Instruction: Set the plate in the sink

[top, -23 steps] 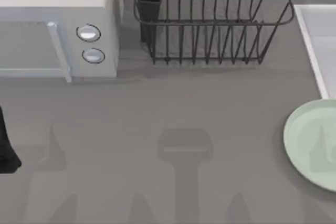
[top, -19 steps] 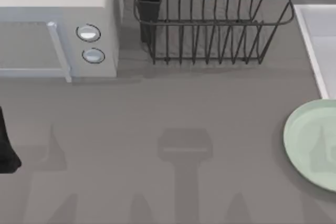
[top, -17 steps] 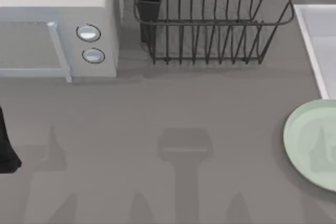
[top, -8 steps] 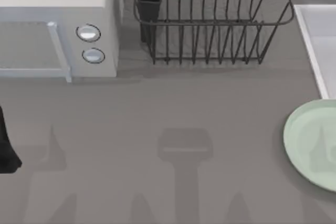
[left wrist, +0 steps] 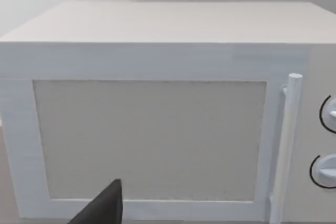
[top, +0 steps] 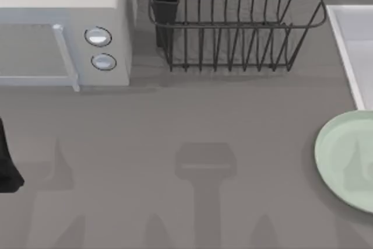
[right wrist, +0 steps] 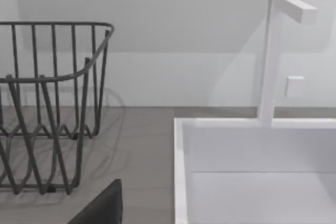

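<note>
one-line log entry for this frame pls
plate: on counter at right edge, near side of sink | sink: holds nothing seen | left hand: parked at left edge | step: plate not yet grasped

I see a white microwave (top: 64, 27) at the far left, a dark wire dish rack (top: 233, 21) to its right, both on the grey table (top: 175, 144).

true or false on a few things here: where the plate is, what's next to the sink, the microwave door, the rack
1. The plate lies inside the sink. False: it lies flat on the table, in front of the sink.
2. The microwave door is shut. True.
3. The dish rack stands between the microwave and the sink. True.
4. A cup stands on the plate. False: nothing rests on it.
5. A faucet rises behind the sink. True.
</note>
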### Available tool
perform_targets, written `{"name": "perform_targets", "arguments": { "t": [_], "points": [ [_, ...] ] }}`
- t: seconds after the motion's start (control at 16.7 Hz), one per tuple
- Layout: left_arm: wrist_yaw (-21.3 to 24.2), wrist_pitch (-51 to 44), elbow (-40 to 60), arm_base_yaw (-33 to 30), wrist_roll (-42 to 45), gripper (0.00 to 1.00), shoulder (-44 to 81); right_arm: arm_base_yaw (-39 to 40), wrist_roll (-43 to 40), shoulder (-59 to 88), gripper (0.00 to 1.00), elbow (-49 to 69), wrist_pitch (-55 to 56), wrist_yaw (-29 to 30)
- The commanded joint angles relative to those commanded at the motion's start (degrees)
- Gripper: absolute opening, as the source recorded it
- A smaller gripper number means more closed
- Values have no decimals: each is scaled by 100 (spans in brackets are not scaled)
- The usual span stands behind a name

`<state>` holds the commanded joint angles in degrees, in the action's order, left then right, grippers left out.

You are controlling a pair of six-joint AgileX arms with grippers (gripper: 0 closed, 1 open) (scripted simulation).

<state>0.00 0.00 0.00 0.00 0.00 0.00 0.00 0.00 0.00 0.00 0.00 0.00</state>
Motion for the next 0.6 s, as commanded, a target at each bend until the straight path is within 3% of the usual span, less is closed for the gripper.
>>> {"name": "perform_targets", "arguments": {
  "t": [0.3, 0.6],
  "points": [
    [0, 0, 0, 0, 0, 100, 0, 139, 144, 605, 100, 519, -430, 0],
    [0, 0, 0, 0, 0, 100, 0, 552, 573, 2604, 100, 2058, -1709, 1]
  ]
}}
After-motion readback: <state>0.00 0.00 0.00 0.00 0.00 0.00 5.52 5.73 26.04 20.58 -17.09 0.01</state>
